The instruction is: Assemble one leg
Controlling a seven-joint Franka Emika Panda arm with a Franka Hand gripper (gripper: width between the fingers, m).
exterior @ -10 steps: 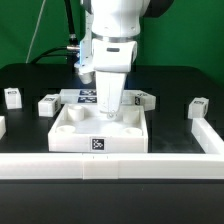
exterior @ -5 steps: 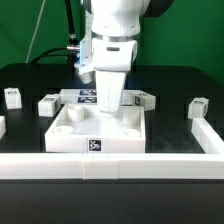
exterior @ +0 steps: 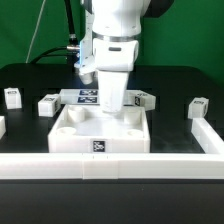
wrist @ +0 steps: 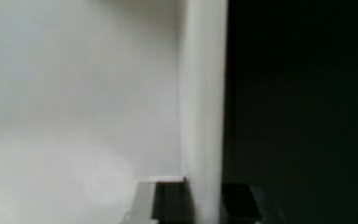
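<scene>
One leg (exterior: 47, 104) lay at nine o'clock of the tray (exterior: 70, 140) (others nearby). The gripper (exterior: 111, 108) hung low over it; its claw was clamped. Slightly crooked, it had closed on the tray.

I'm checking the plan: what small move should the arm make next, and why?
Probably slide the tray toward the rail corner on the exterior view's right, to brace it. The gripper seems clamped on the tray's far edge, a gap separates tray and side rail, and all four legs lie loose, so none is in hand.
</scene>
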